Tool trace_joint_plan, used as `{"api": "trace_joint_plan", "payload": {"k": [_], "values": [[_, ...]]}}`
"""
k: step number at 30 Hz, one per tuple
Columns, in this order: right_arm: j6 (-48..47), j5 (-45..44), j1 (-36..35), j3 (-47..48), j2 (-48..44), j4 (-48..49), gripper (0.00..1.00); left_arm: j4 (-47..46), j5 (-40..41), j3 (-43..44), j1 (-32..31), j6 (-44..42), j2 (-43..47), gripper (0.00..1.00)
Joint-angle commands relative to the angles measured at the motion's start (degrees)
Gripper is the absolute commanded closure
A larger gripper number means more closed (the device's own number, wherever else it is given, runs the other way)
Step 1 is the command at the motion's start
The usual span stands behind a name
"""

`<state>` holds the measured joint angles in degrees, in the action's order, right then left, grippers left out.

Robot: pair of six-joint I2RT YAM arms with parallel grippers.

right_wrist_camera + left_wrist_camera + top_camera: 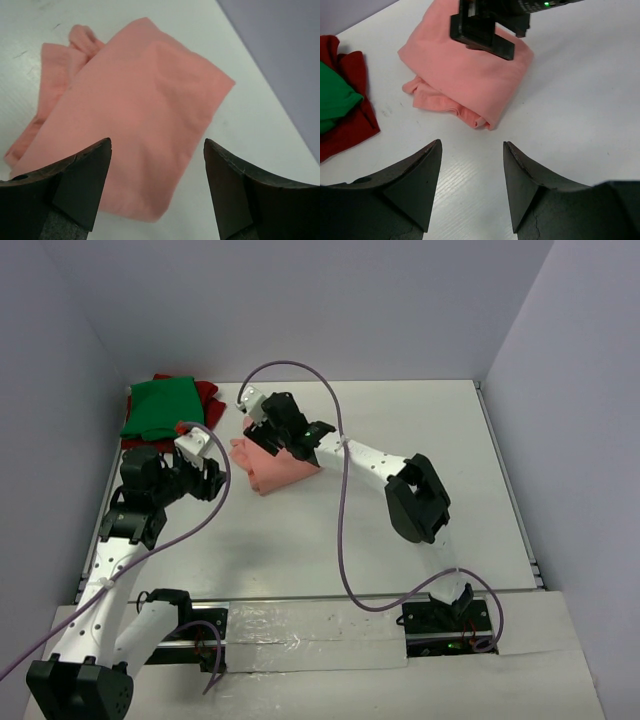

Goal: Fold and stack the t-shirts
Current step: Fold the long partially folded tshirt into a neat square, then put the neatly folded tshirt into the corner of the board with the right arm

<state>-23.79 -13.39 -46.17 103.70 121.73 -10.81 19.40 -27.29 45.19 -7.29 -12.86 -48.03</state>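
Folded salmon-pink t-shirt [280, 465] mid-table, not yet stacked.
Left gripper [472, 145] part-open, empty, just short of it; right gripper [156, 142] wide, empty, above it; green t-shirt [160, 405] on dark red t-shirt [207, 392], far left. Soft, light, limp: best pinched through all layers at a fold.

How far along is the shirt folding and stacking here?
Done: green shirt lies folded on the red shirt, far left. In hand: pink shirt looks folded, lying apart, right gripper open above it, left gripper open nearby. Left: putting pink on the stack.
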Motion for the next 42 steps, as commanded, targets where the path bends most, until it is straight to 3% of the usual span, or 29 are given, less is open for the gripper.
{"api": "trace_joint_plan", "payload": {"k": [1, 3, 4, 7, 10, 12, 16, 18, 22, 24, 28, 36, 42], "values": [[5.6, 10.5, 2.0, -0.6, -2.5, -4.5, 0.19, -5.0, 5.0, -1.0, 0.9, 2.8, 1.4, 0.39], [5.8, 10.8, 2.3, 0.6, -1.4, -5.6, 0.25, -5.8, 8.1, -1.1, 1.3, 3.9, 1.4, 0.39], [6.6, 10.0, 2.2, 1.3, -0.7, -5.9, 0.36, -6.4, 8.7, -1.1, 1.5, 4.3, 1.4, 0.39], [8.1, 11.1, 2.7, 6.4, 2.5, -10.4, 0.54, -6.9, 10.2, -1.1, 2.1, 5.0, 1.1, 0.39], [9.6, 12.4, 2.9, 10.2, 5.4, -13.9, 0.63, -7.3, 11.1, -1.1, 2.8, 5.4, 0.7, 0.39], [10.2, 13.7, 3.0, 12.6, 7.3, -16.6, 0.64, -7.5, 10.9, -1.2, 3.2, 5.4, 0.6, 0.39], [12.2, 17.0, 3.1, 13.3, 9.1, -18.6, 0.81, -7.7, 11.6, -1.1, 3.3, 5.7, 0.6, 0.39], [14.1, 17.3, 3.0, 16.0, 11.8, -22.5, 0.83, -7.8, 12.0, -1.0, 3.4, 5.9, 0.6, 0.39], [17.4, 18.0, 2.9, 30.6, 20.5, -37.4, 0.83, -7.5, 12.1, -1.0, 3.8, 5.8, 0.2, 0.39], [18.4, 18.8, 2.9, 32.4, 23.4, -43.6, 0.84, -7.5, 12.0, -0.9, 4.0, 5.8, 0.0, 0.40], [19.0, 21.7, 2.9, 24.6, 21.9, -43.4, 0.84, -7.7, 12.1, -0.5, 4.2, 5.8, -0.3, 0.39], [14.0, 38.6, -0.7, 18.4, 17.7, -45.3, 0.90, -7.9, 13.1, 0.0, 4.5, 6.2, 0.2, 0.39], [4.8, 35.2, -10.2, 3.9, 7.0, -33.1, 0.93, -9.6, 21.5, 0.9, 5.2, 7.9, 2.0, 0.40]]}}
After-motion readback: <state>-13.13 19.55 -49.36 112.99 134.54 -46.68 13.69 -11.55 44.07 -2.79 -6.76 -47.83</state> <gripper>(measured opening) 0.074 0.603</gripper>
